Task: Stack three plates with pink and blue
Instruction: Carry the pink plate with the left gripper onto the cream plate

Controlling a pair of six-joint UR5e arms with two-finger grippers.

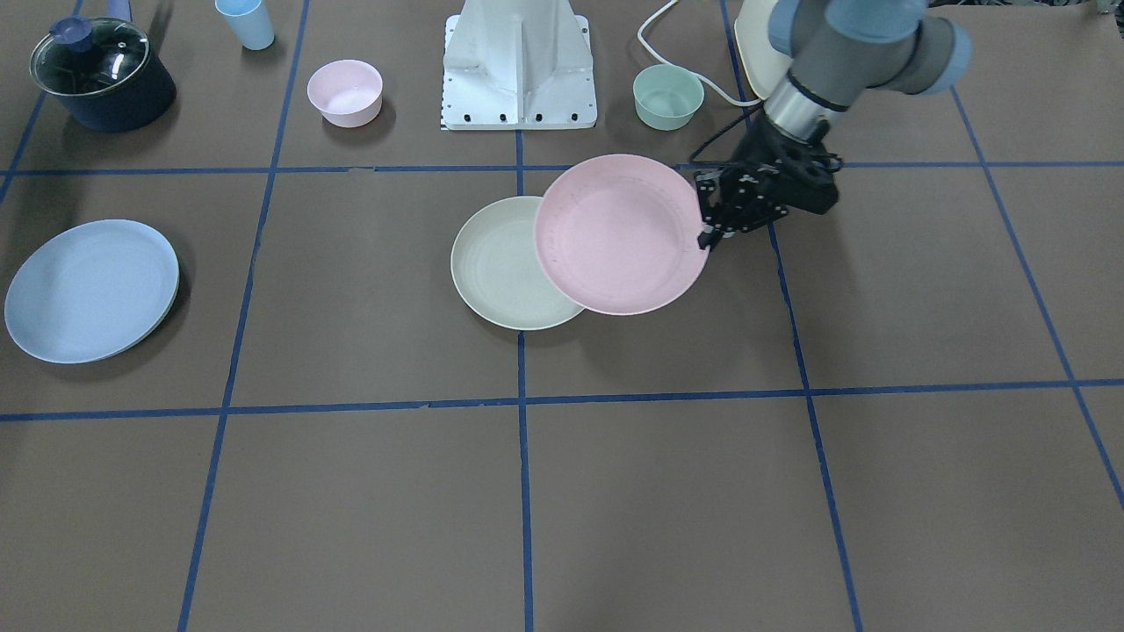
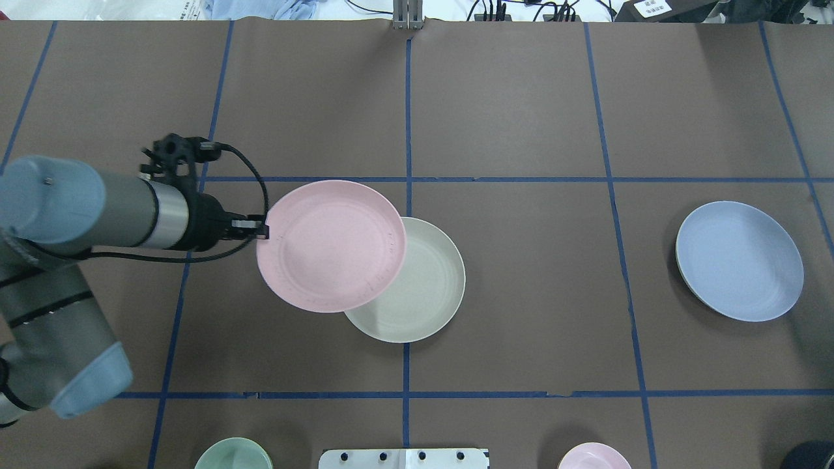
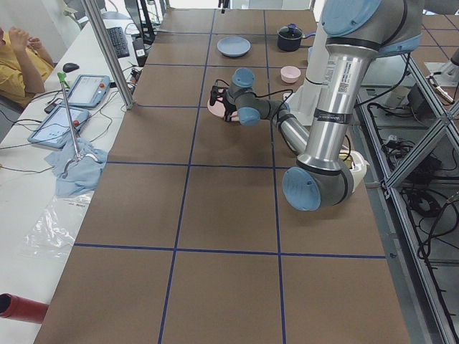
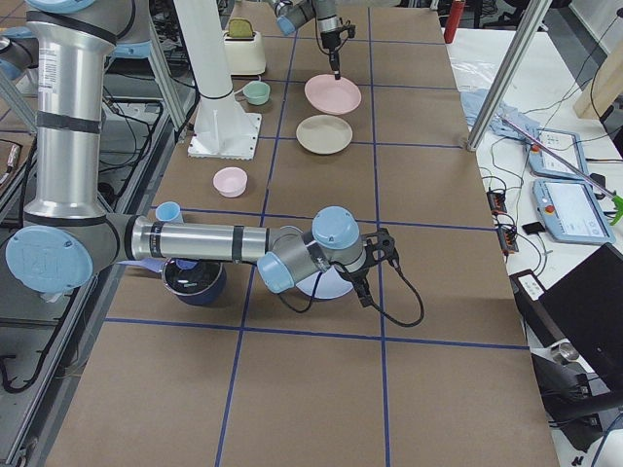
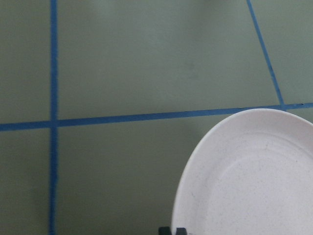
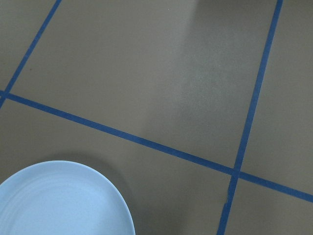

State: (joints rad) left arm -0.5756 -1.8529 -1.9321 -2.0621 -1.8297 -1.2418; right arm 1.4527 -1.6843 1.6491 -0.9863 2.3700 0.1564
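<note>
My left gripper is shut on the rim of the pale pink plate. It holds the plate tilted above the table, overlapping one side of the cream-white plate, which lies flat at the middle. The pink plate fills the lower right of the left wrist view. The light blue plate lies alone on the robot's right side and shows in the right wrist view. My right gripper shows only in the exterior right view; it is open.
Near the robot base stand a small pink bowl and a small green bowl. A dark pot with a glass lid and a blue cup stand at the robot's right. A cream appliance sits behind the left arm.
</note>
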